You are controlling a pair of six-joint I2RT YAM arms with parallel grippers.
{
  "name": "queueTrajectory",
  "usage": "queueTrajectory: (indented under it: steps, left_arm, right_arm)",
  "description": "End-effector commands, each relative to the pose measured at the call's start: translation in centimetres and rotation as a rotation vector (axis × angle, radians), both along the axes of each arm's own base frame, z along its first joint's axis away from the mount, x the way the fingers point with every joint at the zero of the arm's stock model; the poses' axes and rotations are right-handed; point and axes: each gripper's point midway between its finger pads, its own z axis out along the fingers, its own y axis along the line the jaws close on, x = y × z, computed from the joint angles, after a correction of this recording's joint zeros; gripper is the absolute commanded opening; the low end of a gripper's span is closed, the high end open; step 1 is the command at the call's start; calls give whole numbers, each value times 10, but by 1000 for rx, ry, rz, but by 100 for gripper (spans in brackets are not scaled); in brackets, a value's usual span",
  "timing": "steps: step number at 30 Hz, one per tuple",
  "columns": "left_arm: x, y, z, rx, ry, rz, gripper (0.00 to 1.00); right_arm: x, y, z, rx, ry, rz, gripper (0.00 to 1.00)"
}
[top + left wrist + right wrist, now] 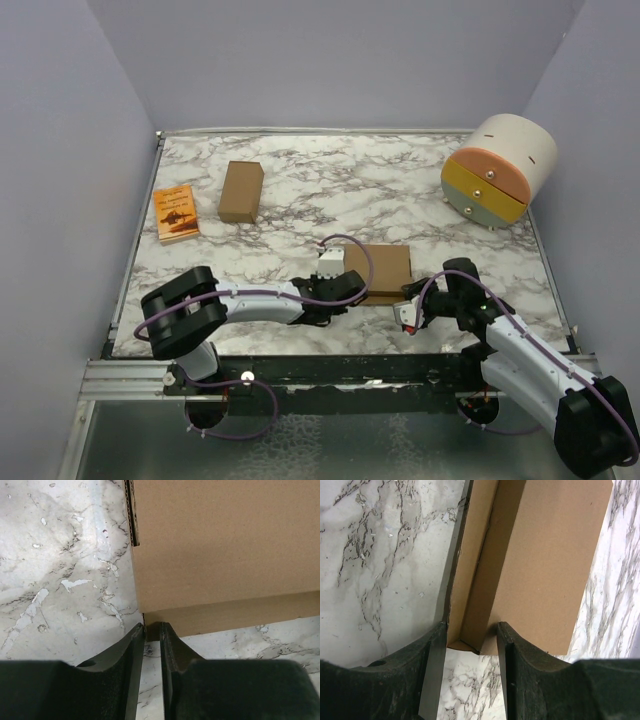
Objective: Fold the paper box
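Note:
The paper box (383, 268) is a shallow, wide brown cardboard box lying flat on the marble table near the front middle. My left gripper (356, 291) is at its near left corner. In the left wrist view the jaws stand almost together with a thin slit of marble between them, and the gripper (151, 628) touches the corner of the box (225, 555). My right gripper (408, 302) is at the near right corner. In the right wrist view the gripper (470, 628) is open and straddles the corner of the box (550, 565), one finger outside the side wall and one on the top panel.
A narrower ready-made brown cardboard box (241, 191) and a small orange booklet (176, 213) lie at the back left. A round cream unit with coloured drawers (498, 168) stands at the back right. Grey walls close in the table (300, 210).

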Motion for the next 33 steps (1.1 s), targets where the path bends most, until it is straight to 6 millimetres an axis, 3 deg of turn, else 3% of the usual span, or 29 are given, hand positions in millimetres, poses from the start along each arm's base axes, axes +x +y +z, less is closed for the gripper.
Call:
queueTrajectory:
  steps: [1, 5, 11, 16, 19, 25, 28, 33]
  left_arm:
    - [0, -1, -2, 42, -2, -10, 26]
    - [2, 5, 5, 58, -19, 3, 35]
    - [3, 2, 22, 17, -51, -30, 38]
    - [-1, -2, 31, -18, -81, -131, 38]
    - [-5, 3, 40, -26, -129, -225, 46]
    - [-15, 6, 70, -75, -337, -543, 53]
    - [-34, 6, 69, -16, -456, -846, 55]
    - [-35, 13, 86, 73, -708, -1043, 67]
  right_arm:
    - [-13, -7, -13, -37, 73, -11, 43]
    - [-14, -7, -15, -39, 78, -11, 43]
    - [-13, -7, -14, -38, 75, -8, 43]
    - [-13, -7, -14, -36, 76, -8, 43]
    - [-13, -7, -14, -37, 75, -9, 43]
    - [-13, -7, -15, -35, 79, -9, 43]
    - [-13, -6, -14, -33, 77, -11, 43]
    - [-14, -6, -14, -32, 82, -13, 43]
